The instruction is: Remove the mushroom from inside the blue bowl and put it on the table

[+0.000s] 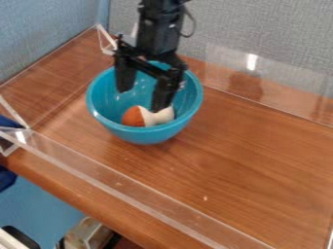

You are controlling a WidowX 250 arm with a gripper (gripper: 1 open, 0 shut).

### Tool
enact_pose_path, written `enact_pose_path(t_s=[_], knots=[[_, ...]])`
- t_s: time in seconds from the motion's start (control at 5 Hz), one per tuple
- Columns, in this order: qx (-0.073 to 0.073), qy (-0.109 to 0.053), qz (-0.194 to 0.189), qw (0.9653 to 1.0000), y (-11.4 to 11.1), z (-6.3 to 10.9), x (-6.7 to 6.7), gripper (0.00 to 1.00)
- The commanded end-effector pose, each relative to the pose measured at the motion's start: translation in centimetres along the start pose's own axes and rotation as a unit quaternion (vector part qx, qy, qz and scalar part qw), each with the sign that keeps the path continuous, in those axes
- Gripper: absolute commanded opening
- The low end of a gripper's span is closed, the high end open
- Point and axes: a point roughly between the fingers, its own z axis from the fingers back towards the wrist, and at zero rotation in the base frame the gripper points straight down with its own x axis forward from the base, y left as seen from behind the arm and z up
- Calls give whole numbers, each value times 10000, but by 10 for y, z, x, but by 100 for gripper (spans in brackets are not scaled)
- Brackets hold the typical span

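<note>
Jaws spread wide, our gripper [144,88] is pointing down into the blue bowl [107,119], one finger hanging at each side above the mushroom [146,116] and gripping nothing. We are seeing the mushroom lying on its side at the bowl's bottom, orange cap leftward, white stem rightward. The bowl is sitting on the wooden table [247,146]

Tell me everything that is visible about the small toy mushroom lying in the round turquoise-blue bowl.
The small toy mushroom has a rounded reddish-orange cap and a short white stem, and looks like soft fabric. It lies on its side at the bottom of the round, glossy turquoise-blue bowl, cap toward the left of the picture and stem toward the right. It rests on the bowl's inner floor. The black gripper hangs open just above it, its fingers inside the rim; no contact with the mushroom is visible.
</note>
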Motion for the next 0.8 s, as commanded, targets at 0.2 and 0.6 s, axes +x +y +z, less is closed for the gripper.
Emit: enact_pose_path(t_s=[0.2,0.6], knots=[[58,-18,-178,9998,6,-17,12,100],[10,146,-188,9997,11,-40,23,100]])
